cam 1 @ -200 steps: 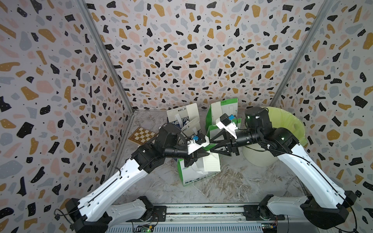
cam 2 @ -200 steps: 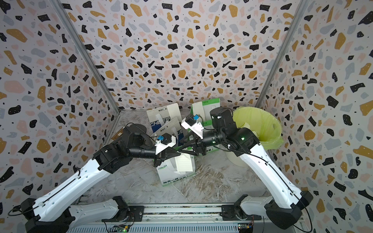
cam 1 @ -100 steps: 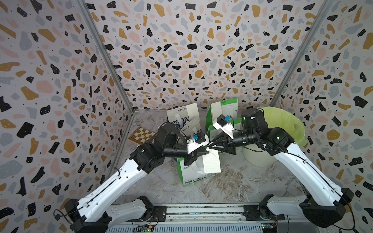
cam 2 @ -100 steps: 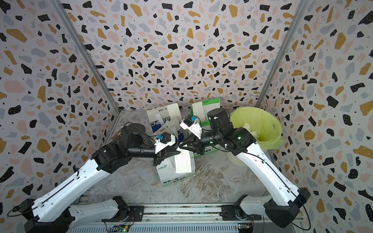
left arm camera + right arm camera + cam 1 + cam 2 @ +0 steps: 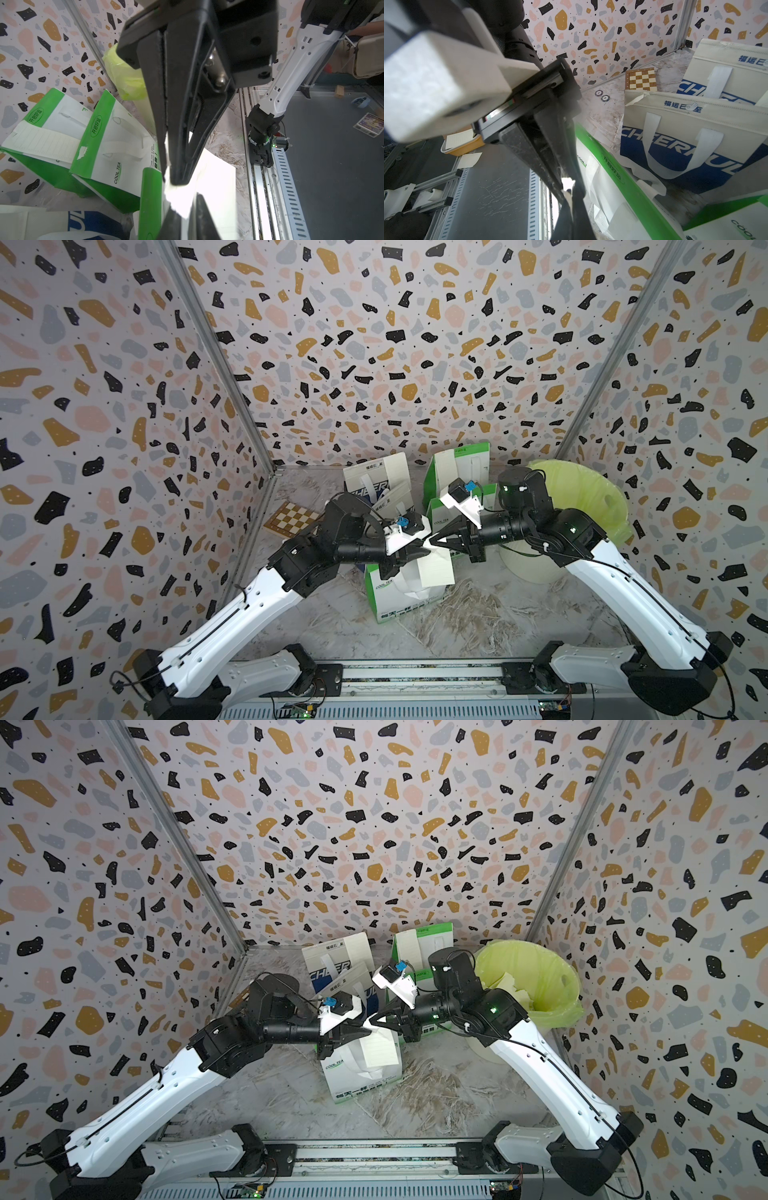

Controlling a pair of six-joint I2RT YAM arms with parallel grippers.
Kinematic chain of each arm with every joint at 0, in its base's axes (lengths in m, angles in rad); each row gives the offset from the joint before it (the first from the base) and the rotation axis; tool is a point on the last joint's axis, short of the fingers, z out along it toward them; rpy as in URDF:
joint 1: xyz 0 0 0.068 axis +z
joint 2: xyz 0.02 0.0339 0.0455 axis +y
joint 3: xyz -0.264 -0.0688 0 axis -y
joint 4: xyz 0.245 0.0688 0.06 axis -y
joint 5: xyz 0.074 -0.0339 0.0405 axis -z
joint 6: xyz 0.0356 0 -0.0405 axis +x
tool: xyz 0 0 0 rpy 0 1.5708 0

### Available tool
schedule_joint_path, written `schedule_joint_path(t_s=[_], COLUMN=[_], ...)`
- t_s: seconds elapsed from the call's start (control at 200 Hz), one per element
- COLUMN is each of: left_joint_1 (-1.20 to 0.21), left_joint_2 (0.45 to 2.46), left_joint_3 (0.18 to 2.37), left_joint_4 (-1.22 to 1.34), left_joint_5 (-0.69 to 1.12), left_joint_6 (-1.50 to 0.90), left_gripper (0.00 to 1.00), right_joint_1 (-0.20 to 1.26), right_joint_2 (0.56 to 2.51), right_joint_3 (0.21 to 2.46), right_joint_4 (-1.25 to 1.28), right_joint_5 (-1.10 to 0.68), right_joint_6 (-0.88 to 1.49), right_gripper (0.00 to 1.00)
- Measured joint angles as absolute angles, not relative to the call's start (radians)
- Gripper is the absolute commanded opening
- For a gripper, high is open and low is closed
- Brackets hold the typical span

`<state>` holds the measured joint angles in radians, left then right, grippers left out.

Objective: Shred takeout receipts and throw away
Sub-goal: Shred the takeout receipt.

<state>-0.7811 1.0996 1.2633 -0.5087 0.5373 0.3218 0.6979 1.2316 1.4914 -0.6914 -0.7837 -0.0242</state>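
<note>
Dangling cream-white ruled receipt (image 5: pixel 379 1050)

1. The green-and-white bag (image 5: pixel 104 164) carried "COOL TEA" in green letters and "开启好运" inside a green oval.
2. The blue-and-white bag (image 5: pixel 679 145) showed "CHEER", partly hidden, and "福运已至" in blue.

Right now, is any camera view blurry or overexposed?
Left wrist view: the receipt is blown out white. Right wrist view: the near white camera mount is out of focus, the blue-and-white bags sharp. Both top views: evenly lit, sharp.
</note>
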Motion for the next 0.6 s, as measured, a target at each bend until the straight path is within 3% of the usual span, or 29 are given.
schedule_joint_path(t_s=[0.11, 0.601], left_joint_1=[-0.781, -0.781], left_joint_2=[1.089, 1.034], left_joint_3=[1.258, 1.123], left_joint_4=[-0.484, -0.178], left_joint_5=[0.479, 0.448], left_joint_6=[0.321, 0.176], left_gripper=[0.43, 0.46], right_joint_1=[0.698, 0.698], right_joint_2=[1.204, 1.117], right_joint_3=[1.453, 1.34], right_joint_4=[-0.657, -0.435], right_joint_5=[-0.741, -0.608], right_joint_6=[-0.002, 0.148], right_gripper=[0.0, 0.0])
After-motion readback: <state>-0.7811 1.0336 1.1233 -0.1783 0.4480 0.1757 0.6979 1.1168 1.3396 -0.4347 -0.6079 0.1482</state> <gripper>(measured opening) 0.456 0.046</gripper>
